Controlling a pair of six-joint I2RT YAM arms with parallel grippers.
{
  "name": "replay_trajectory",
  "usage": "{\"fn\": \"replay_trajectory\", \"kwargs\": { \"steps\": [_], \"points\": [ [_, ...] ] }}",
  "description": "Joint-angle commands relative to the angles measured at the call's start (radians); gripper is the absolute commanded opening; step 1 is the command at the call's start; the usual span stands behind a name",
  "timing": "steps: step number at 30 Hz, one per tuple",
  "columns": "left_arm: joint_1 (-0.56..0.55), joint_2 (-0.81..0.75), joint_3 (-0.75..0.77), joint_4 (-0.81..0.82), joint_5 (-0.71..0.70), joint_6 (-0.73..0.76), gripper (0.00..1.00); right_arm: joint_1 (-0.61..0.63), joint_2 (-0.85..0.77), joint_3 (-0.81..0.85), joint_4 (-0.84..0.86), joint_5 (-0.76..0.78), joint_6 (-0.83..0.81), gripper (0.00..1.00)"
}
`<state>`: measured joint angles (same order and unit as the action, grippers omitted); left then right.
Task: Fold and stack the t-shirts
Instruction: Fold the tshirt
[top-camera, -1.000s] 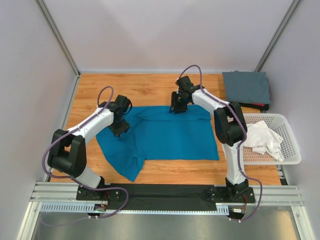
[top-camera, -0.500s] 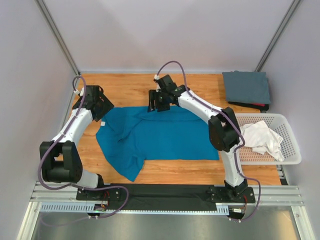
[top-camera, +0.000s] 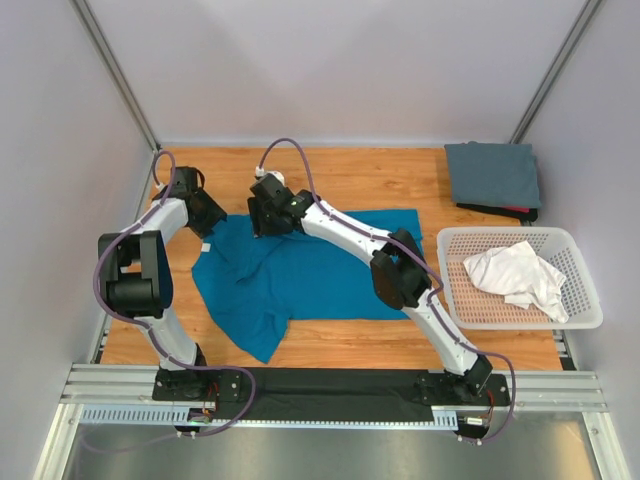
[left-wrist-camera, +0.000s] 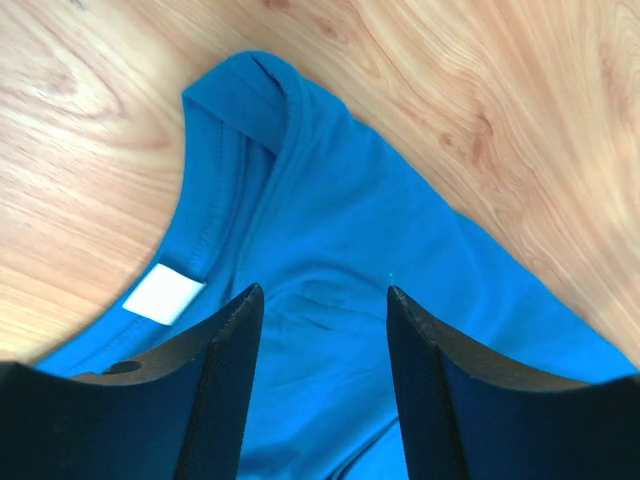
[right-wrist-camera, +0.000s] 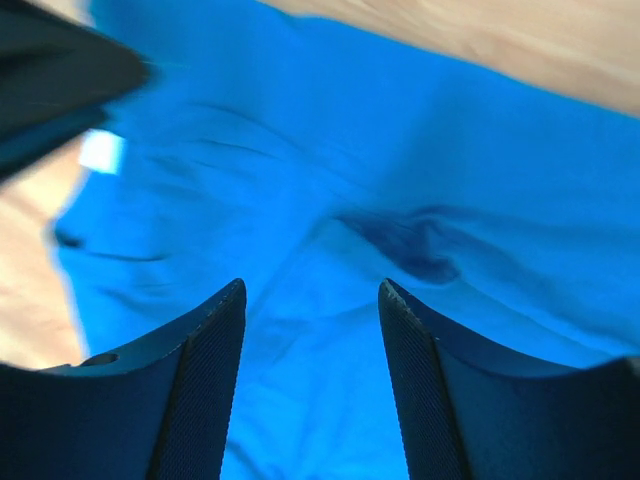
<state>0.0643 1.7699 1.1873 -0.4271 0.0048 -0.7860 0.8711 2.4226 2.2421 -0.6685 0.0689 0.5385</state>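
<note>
From above, the teal t-shirt (top-camera: 330, 275) lies spread across the middle of the table (top-camera: 330, 168), left gripper (top-camera: 207, 220) at its 10 o'clock corner, right gripper (top-camera: 262, 222) near 11; the left wrist shows parted jaws over the collar (left-wrist-camera: 290, 120), the right wrist parted jaws over blue cloth.

Bright, even overhead light, faint shadows; the blue shirt (right-wrist-camera: 500, 150) is blurred in the right wrist view (sharp in left).

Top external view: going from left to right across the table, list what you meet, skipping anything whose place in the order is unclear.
left gripper → right gripper → white basket. The teal t-shirt spreads under both grippers, so it is left out.
</note>
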Motion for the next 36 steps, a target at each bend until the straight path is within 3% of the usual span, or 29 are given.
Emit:
{"fn": "replay_trajectory", "kwargs": {
  "steps": [1,12,25,34,36],
  "points": [
    [-0.001,-0.032,-0.007,0.071,0.055,-0.016,0.56,0.005,0.024,0.030,-0.014,0.101,0.023,0.57],
    [-0.012,-0.043,-0.086,0.218,0.066,-0.015,0.55,0.048,0.075,0.062,0.003,0.293,-0.072,0.57],
    [-0.040,-0.040,-0.115,0.217,0.008,-0.009,0.55,0.052,0.090,0.045,0.124,0.224,-0.057,0.53],
    [-0.041,-0.024,-0.114,0.191,-0.002,-0.016,0.55,0.098,0.184,0.117,0.038,0.425,-0.210,0.50],
    [-0.040,-0.023,-0.117,0.183,-0.031,-0.016,0.54,0.106,0.175,0.106,0.027,0.448,-0.225,0.44]
  ]
}}
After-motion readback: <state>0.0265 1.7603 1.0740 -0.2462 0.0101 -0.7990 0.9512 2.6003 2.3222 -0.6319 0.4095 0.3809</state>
